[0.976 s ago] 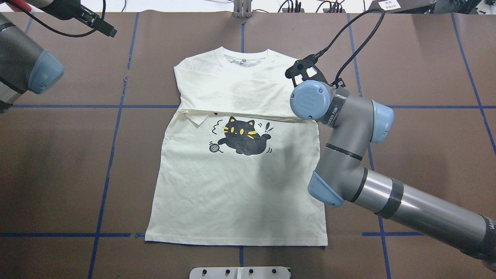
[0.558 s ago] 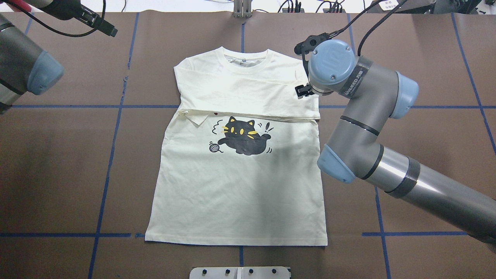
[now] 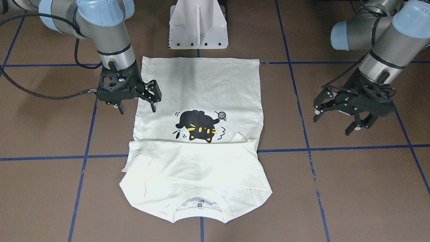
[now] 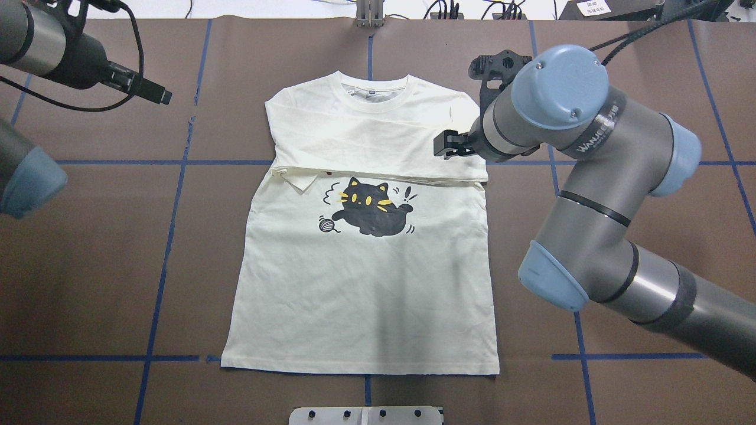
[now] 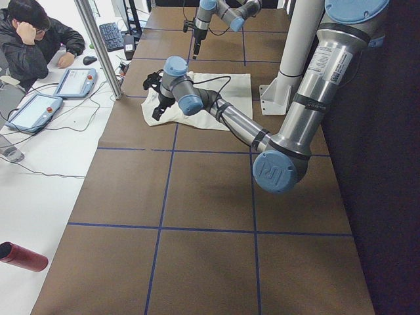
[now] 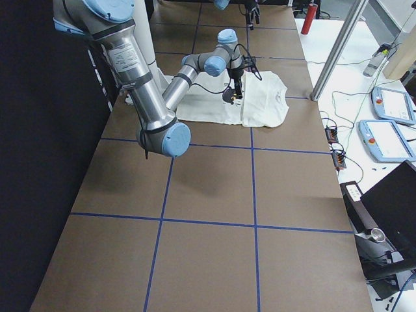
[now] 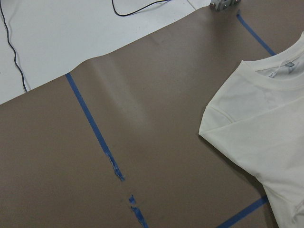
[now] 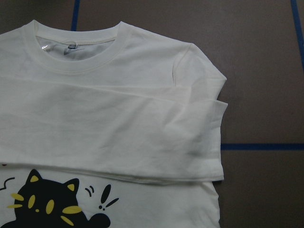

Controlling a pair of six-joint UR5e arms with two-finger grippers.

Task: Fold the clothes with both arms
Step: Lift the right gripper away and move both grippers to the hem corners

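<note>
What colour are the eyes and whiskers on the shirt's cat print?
Yellow, on the black cat; the overhead exterior view shows it best.

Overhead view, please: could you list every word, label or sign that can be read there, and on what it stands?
"WANJEE", its end cut off: on the band on the right arm.
"!": printed beside the cat on the T-shirt.
Neck label: too small to read.
White paper label beyond the table's far edge: too blurred to read.
</note>
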